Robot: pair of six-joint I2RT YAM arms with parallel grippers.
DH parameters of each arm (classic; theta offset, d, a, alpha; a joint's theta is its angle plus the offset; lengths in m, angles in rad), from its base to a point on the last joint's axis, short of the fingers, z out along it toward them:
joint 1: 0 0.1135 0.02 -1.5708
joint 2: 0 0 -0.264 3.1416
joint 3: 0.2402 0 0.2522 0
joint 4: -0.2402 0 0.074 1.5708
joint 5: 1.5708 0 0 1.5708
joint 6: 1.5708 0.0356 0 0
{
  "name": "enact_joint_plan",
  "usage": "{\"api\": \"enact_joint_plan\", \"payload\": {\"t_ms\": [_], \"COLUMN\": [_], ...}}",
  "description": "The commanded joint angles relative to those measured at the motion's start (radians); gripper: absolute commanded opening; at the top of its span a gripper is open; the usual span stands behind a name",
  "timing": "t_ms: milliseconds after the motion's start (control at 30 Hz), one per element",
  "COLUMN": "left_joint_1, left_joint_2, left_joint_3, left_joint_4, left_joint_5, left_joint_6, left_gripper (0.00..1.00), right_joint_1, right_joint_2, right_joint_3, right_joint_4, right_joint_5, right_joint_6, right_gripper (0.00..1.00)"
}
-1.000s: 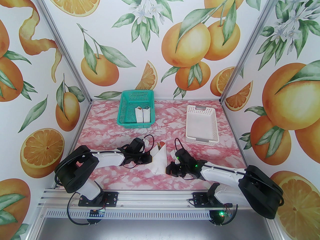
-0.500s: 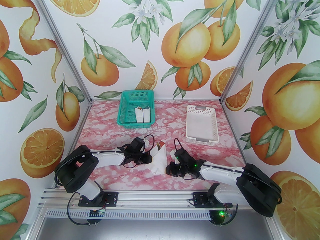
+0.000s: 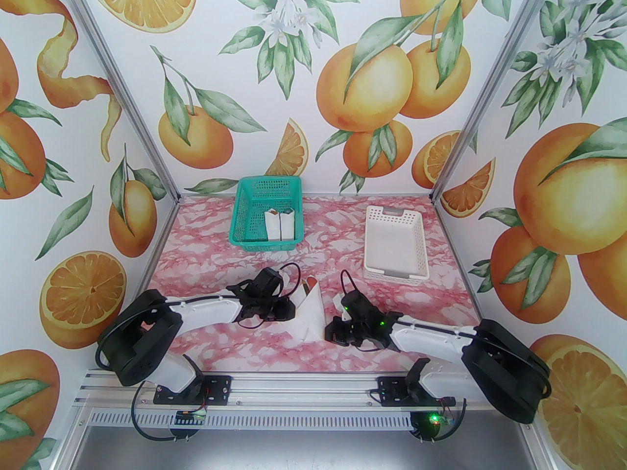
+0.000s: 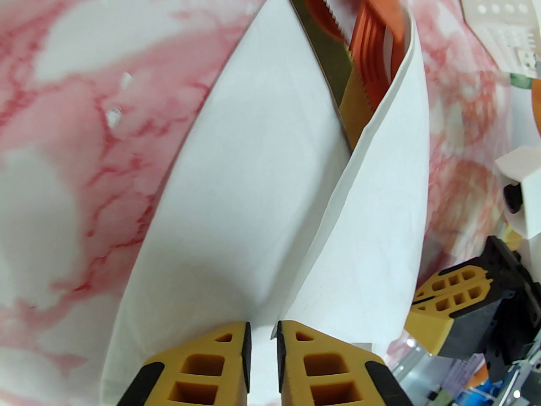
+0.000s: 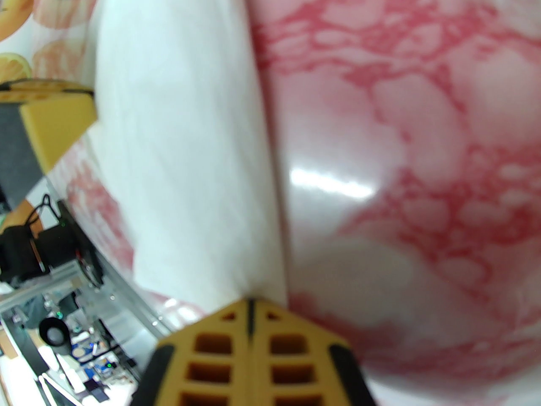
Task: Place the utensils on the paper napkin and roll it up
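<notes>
Paper napkin [image 3: 312, 311] lay mid-table, folded over utensils [image 4: 367, 70], long axis near-to-far. Olive knife [image 4: 325, 66] and orange heads stuck out at far end.

Left gripper [image 4: 263, 332] sat at left flank, fingers narrowly apart over flap edge, clamping nothing. Right gripper [image 5: 250, 307] sat at right near edge, fingers together, tips at paper. Both were equally close.

Judgement: next roll should go sideways, across axis.

Green basket [image 3: 240, 213], far left, held two white bundles [image 3: 280, 225]. White basket [image 3: 396, 275], far right, had nothing visible inside.

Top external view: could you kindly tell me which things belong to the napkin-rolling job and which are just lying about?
Job: paper napkin; utensils tucked inside it.
Lying about: green basket; two white wrapped bundles in it; white basket.
</notes>
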Motion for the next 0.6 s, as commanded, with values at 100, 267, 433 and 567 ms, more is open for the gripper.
{"api": "enact_joint_plan", "payload": {"t_ms": [100, 267, 433, 567], "left_joint_1": [0.026, 0.07, 0.129, 0.152], "left_joint_2": [-0.066, -0.115, -0.153, -0.153], "left_joint_3": [0.03, 0.017, -0.005, -0.01], "left_joint_4": [-0.068, -0.123, -0.181, -0.209], "left_joint_5": [-0.028, -0.037, -0.052, -0.06], "left_joint_6": [0.031, 0.051, 0.071, 0.09], "left_gripper": [0.26, 0.32, 0.39, 0.45], "right_joint_1": [0.004, 0.004, 0.005, 0.005], "right_joint_2": [0.027, 0.03, 0.028, 0.028], "right_joint_3": [0.025, 0.027, 0.025, 0.024], "right_joint_4": [-0.04, -0.039, -0.04, -0.04], "right_joint_5": [0.023, 0.023, 0.022, 0.022], "right_joint_6": [-0.02, -0.02, -0.02, -0.019], "right_gripper": [0.0, 0.0, 0.0, 0.0]}}
